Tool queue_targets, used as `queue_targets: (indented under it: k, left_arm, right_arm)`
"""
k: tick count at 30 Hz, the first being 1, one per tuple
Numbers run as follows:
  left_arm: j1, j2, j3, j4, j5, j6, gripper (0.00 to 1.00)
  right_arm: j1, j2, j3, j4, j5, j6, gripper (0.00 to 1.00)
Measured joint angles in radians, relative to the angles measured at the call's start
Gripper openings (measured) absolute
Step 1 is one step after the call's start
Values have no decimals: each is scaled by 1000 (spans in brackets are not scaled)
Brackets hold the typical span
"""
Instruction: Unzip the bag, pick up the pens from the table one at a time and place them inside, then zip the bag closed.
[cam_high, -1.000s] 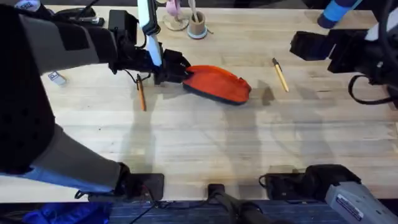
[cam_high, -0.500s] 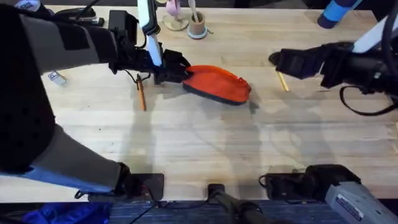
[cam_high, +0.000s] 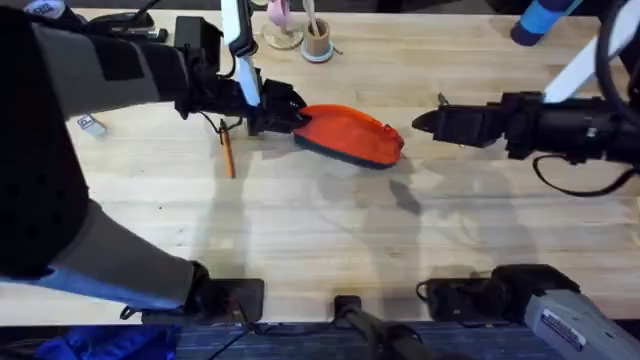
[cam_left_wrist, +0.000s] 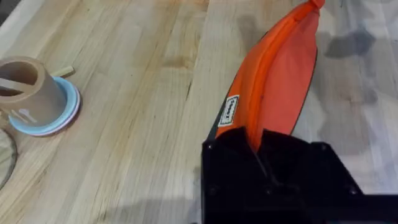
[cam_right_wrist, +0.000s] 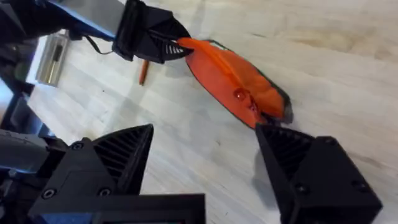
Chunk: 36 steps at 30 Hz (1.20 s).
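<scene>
The orange bag (cam_high: 350, 133) with a dark base lies on the table (cam_high: 320, 230), zipper side up. My left gripper (cam_high: 272, 112) is shut on its left end; the left wrist view shows the bag (cam_left_wrist: 280, 81) pinched between the black fingers (cam_left_wrist: 236, 168). My right gripper (cam_high: 420, 123) hovers just off the bag's right end, open, with nothing between its fingers. In the right wrist view the bag (cam_right_wrist: 227, 78) and its small pull (cam_right_wrist: 239, 95) lie ahead of that open gripper (cam_right_wrist: 205, 162). One pen (cam_high: 227, 150) lies left of the bag. The tip of another pen (cam_high: 441, 98) peeks out behind the right gripper.
A small round cup (cam_high: 317, 42) holding pale sticks stands at the back, also seen as a cup (cam_left_wrist: 31, 93) in the left wrist view. A small metal item (cam_high: 90, 125) lies at the far left. A blue object (cam_high: 540, 20) sits at the back right.
My right arm has swung left and lower, from the back right to the bag's right end, covering most of the right-hand pen. The left gripper and the bag have not moved.
</scene>
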Motion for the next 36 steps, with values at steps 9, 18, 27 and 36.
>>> queue_targets:
  k: [9, 18, 27, 36]
  left_arm:
    - [0, 0, 0, 1, 0, 0, 43]
    - [0, 0, 0, 1, 0, 0, 43]
    - [0, 0, 0, 1, 0, 0, 43]
    - [0, 0, 0, 1, 0, 0, 43]
  right_arm:
    - [1, 59, 0, -36, -6, -2, 996]
    - [118, 72, 0, -33, 19, -119, 997]
    - [282, 72, 0, -32, 295, -151, 997]
    - [317, 72, 0, 4, 393, -158, 997]
